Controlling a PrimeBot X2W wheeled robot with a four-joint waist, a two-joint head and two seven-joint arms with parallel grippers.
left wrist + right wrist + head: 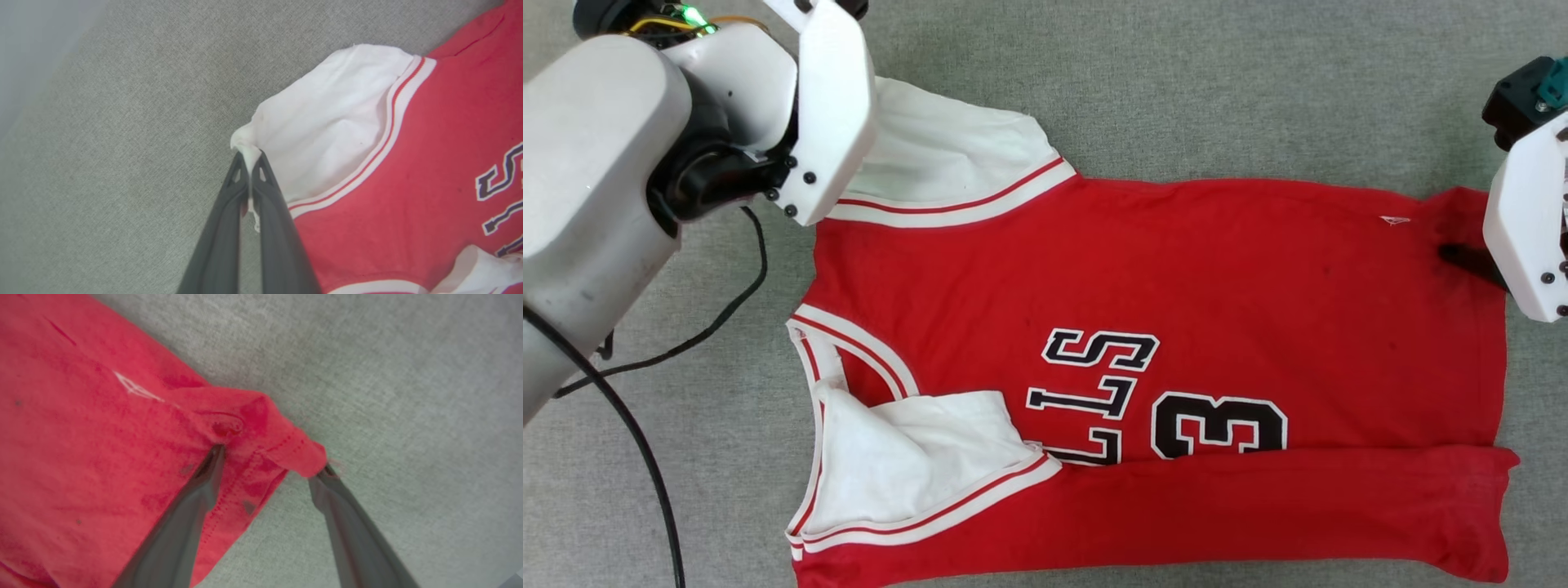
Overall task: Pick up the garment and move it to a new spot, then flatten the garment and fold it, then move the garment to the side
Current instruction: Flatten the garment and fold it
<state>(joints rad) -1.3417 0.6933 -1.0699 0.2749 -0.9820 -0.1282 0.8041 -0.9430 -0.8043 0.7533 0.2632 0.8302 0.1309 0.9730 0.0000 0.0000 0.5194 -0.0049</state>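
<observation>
The left gripper (249, 157) is pinching the tip of the far white sleeve (327, 122), its fingers closed tight on the cloth. The right gripper (269, 461) is standing wide open, its fingers straddling the far hem corner (261, 412) without clamping it. The garment (1176, 269) is lying flat on the grey surface (1176, 82), with its near side already folded over the lettering. By my judgement the far-side fold is just starting, and the move aside is waiting.

The garment (1176, 269), a red jersey with white short sleeves and striped trim, lies spread sideways on the grey woven surface (1217, 82), neck to the left, hem to the right. Its near long edge is folded up over part of the black, white-outlined lettering, and the near sleeve lies on the chest
</observation>
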